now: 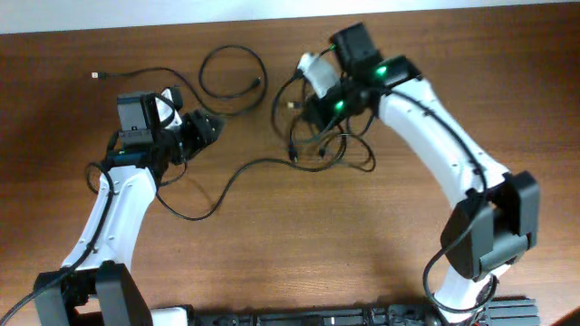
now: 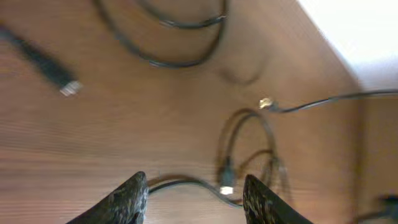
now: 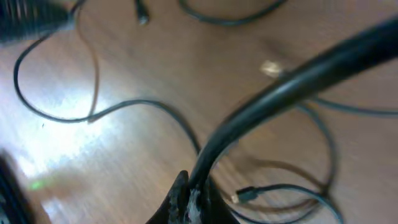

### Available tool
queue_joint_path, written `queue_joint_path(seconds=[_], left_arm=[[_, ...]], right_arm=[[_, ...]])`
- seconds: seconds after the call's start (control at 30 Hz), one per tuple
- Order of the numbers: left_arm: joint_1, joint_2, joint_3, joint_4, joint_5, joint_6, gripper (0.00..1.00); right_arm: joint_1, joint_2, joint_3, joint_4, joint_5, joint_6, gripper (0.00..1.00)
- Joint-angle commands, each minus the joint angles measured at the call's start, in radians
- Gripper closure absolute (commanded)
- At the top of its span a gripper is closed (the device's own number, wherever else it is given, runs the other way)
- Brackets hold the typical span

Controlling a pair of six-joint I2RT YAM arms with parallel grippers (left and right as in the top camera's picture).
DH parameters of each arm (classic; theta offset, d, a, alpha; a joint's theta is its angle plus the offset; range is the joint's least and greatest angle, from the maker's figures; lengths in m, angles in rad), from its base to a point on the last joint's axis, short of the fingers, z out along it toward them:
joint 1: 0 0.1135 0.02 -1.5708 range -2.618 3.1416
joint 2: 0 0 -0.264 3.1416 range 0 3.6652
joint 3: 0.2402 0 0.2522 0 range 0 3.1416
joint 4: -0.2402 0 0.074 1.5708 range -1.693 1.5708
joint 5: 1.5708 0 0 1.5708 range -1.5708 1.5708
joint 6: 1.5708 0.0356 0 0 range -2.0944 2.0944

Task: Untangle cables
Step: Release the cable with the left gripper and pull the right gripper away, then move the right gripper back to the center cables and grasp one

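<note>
**Right arm lifting one strand out of the knot**

The right gripper (image 3: 188, 198) is pinching a black cord (image 3: 292, 84) between its closed fingers. The cord is rising from the fingertips up and off to one side, blurred and close to the lens. Directly beneath that gripper, the tangle (image 1: 328, 147) of cables is lying on the table (image 1: 381, 254), its loops crossing one another. The left gripper (image 2: 196, 198) is hovering with its fingers spread and nothing in them. A thin strand (image 2: 186, 182) is running across the wood just in front of its fingertips. Farther ahead of it, a separate loop (image 2: 174, 63) is lying apart from the knot.

To my eye, the separating step is under way. Next, the right arm is going to need to draw its cord clear. The left arm should be pinning or taking a neighbouring strand, so the whole knot is not dragging along.
</note>
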Motion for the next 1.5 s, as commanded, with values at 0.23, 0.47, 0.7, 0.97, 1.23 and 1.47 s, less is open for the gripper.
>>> queue_joint_path(seconds=[0.23,0.47,0.7,0.97,1.23,1.47], left_arm=[[0.002,-0.008,0.006,-0.133,-0.217,0.157,0.50],[0.002,-0.008,0.006,-0.133,-0.222,0.157,0.50],[0.002,-0.008,0.006,-0.144,-0.222,0.157,0.51],[0.001,-0.008,0.006,-0.158,-0.222,0.157,0.52],[0.002,-0.008,0.006,-0.158,-0.223,0.157,0.51],[0.002,-0.008,0.006,-0.158,-0.223,0.157,0.50]], right_arm=[[-0.338,-0.116,0.363,-0.198,0.085,0.011,0.96],[-0.562,-0.111,0.369,-0.303,0.376,0.011,0.96],[-0.755,-0.073,0.332,-0.360,0.482,0.027,0.96],[-0.887,0.038,0.288,-0.372,0.596,0.190,0.96],[-0.902,0.069,0.288,-0.399,0.368,0.241,0.51],[-0.894,0.069,0.288,-0.445,0.121,0.241,0.31]])
